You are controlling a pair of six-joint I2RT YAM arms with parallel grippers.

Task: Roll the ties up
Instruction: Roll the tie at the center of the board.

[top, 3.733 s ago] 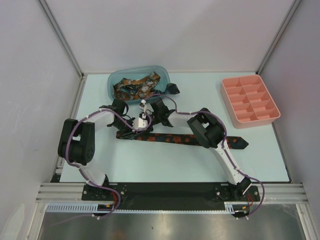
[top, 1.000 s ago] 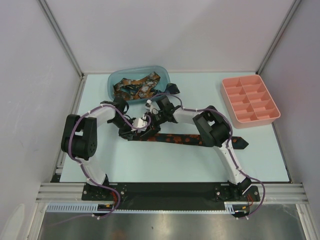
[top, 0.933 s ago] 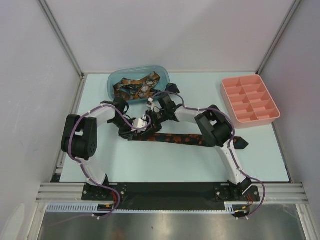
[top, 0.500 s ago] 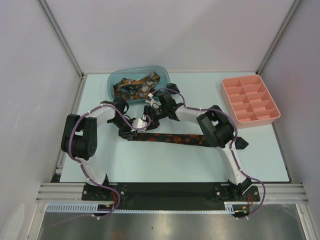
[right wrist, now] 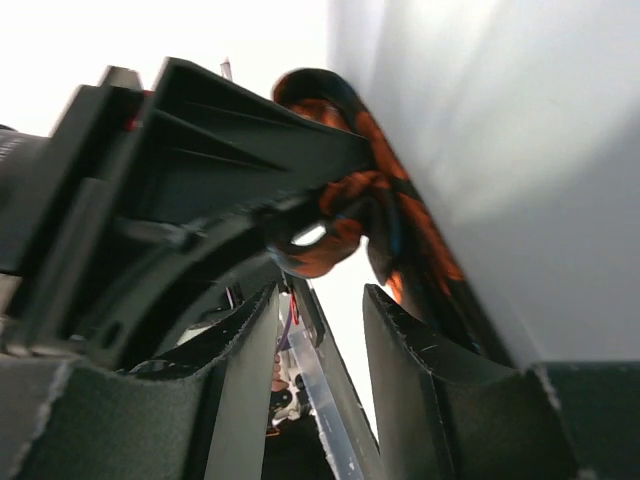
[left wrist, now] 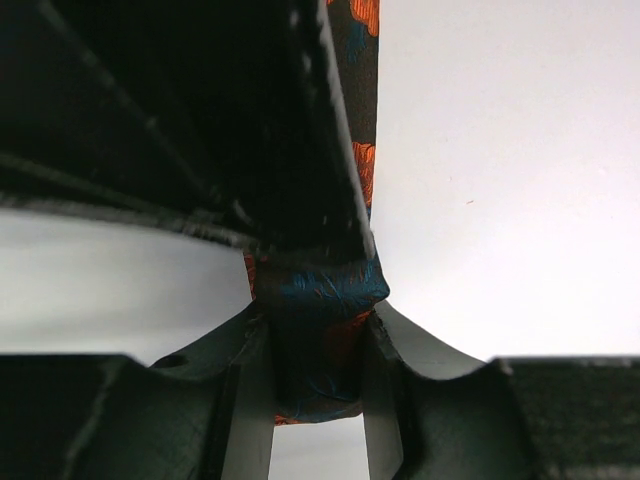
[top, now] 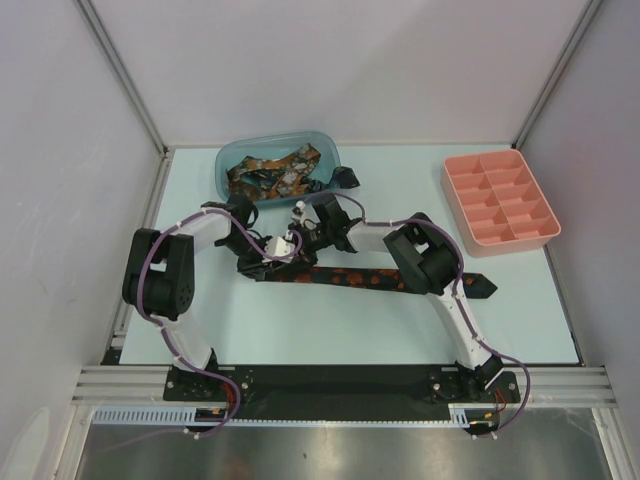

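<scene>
One tie (top: 350, 277), dark with orange-red blotches, lies flat across the middle of the table, its wide tip at the right. My left gripper (top: 263, 264) is at the tie's left end. In the left wrist view this gripper (left wrist: 318, 335) is shut on the folded, rolled-up end of the tie (left wrist: 322, 292), and the rest of the strip runs away from the jaws. My right gripper (top: 307, 233) hovers just behind that end. In the right wrist view it (right wrist: 320, 300) is open with nothing between its fingers, and the bunched tie (right wrist: 338, 218) sits just ahead of it.
A blue-grey bin (top: 232, 160) at the back holds several more ties (top: 272, 176), one dark end hanging over its right rim. A pink compartment tray (top: 500, 200) stands at the back right. White walls enclose the table on three sides.
My right gripper drew back from the rolled end toward the bin, opened wider, then came partly back. The left gripper and the tie have stayed in place.
</scene>
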